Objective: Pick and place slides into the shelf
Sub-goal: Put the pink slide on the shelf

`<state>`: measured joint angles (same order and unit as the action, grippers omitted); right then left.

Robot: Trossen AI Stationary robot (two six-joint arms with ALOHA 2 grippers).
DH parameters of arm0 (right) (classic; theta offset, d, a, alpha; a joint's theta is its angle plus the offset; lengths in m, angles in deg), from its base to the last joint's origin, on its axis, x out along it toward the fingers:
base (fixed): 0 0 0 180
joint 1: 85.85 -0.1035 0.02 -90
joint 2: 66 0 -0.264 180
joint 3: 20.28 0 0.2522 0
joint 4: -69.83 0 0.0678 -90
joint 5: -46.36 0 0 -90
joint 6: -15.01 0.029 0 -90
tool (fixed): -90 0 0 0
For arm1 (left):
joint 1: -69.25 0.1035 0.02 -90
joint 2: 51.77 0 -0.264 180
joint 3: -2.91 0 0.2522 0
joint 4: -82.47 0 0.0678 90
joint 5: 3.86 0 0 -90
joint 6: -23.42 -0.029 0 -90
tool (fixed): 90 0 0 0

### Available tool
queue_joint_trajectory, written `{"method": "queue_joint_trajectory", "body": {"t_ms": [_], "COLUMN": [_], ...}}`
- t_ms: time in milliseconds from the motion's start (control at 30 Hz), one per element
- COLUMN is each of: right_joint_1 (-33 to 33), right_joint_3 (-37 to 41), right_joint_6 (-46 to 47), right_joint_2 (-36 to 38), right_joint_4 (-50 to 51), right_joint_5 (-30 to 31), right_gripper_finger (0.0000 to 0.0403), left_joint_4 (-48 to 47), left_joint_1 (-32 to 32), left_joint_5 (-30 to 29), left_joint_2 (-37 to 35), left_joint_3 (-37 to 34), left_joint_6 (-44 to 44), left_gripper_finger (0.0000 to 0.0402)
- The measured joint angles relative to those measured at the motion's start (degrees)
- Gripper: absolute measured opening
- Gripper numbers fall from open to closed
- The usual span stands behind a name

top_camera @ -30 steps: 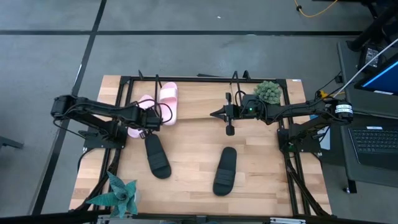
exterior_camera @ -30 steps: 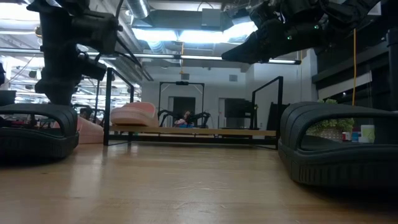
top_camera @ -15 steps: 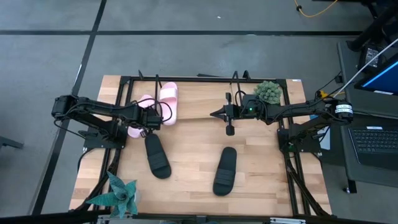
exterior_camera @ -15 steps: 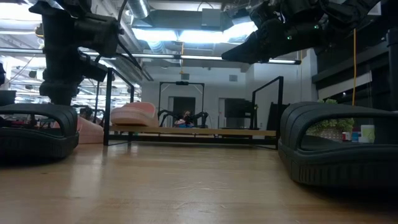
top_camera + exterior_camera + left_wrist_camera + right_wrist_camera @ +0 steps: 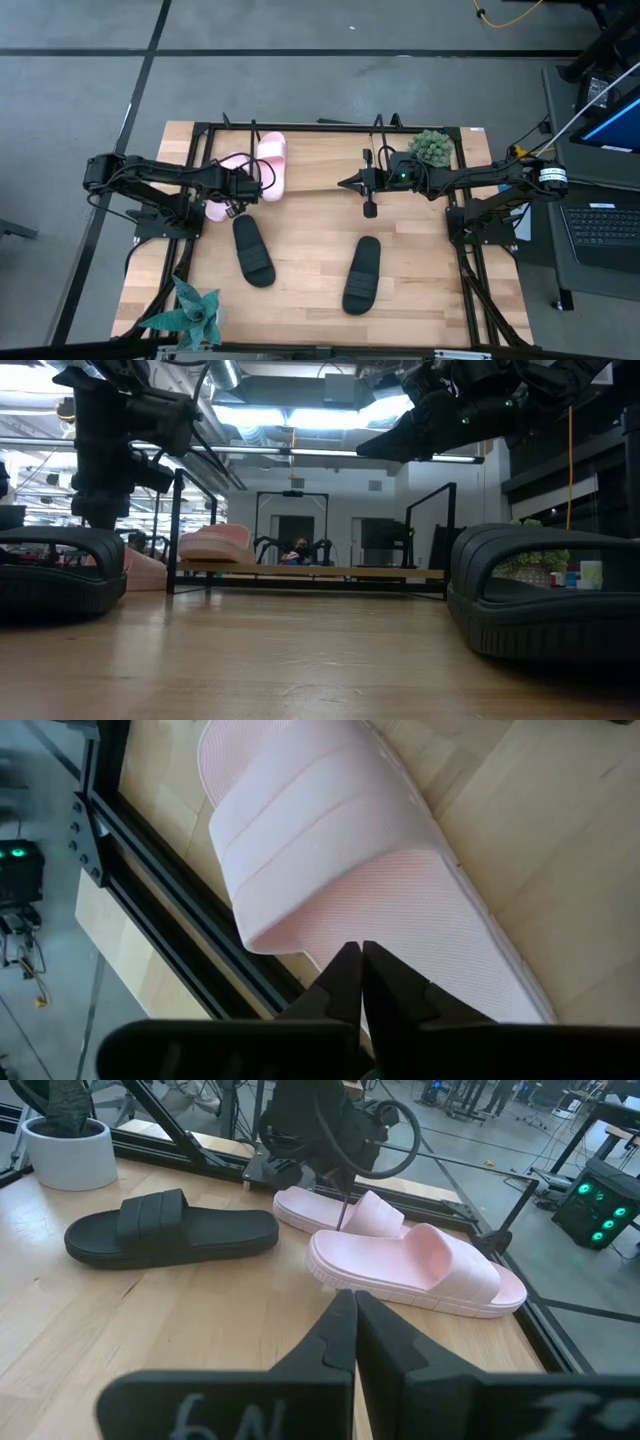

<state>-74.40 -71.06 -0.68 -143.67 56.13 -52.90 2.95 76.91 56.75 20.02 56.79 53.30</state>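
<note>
One pale pink slide (image 5: 271,165) lies on the shelf's (image 5: 320,572) wooden board at the far left. The other pink slide (image 5: 330,850) lies sole down beside it, next to a black rod. My left gripper (image 5: 358,960) is shut and points steeply down over this slide's footbed, just behind the strap. The right wrist view also shows that gripper (image 5: 340,1208). Two black slides (image 5: 253,250) (image 5: 362,273) lie flat on the table nearer the front. My right gripper (image 5: 342,184) hangs shut above the table's middle, holding nothing. My left gripper's shut fingertips (image 5: 345,970) stand at the pink slide's footbed (image 5: 400,910) behind the strap, coming from above at a slant. I cannot tell whether they touch it. Nothing shows between the fingers.
A bushy green plant (image 5: 432,147) stands at the far right by the shelf. A spiky plant in a white pot (image 5: 195,310) stands at the near left corner. Black frame rods (image 5: 200,150) border the table. Bare wood lies between the two black slides.
My left gripper has swung slightly toward the table's far edge over the pink slide and its fingers have shut. The pink slide lies where it did.
</note>
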Motion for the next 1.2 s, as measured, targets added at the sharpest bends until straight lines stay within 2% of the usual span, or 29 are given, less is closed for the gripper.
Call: {"method": "queue_joint_trajectory", "body": {"t_ms": [700,967,1200], "right_joint_1": [0.0,0.0,0.0], "right_joint_3": [0.0,0.0,0.0], "right_joint_6": [0.0,0.2,0.2], "right_joint_2": [0.0,0.0,0.0], "right_joint_4": [-0.2,-0.2,-0.2], "right_joint_5": [0.0,0.0,0.0], "right_gripper_finger": [0.0007,0.0007,0.0007], "left_joint_4": [0.1,1.1,0.0], "left_joint_1": [1.6,3.1,3.0], "left_joint_5": [0.4,2.2,6.4], "left_joint_2": [0.0,0.0,-0.9], "left_joint_3": [0.0,0.0,0.7], "left_joint_6": [-0.1,-1.9,-3.5], "left_gripper_finger": [0.0,0.0,0.0]}}
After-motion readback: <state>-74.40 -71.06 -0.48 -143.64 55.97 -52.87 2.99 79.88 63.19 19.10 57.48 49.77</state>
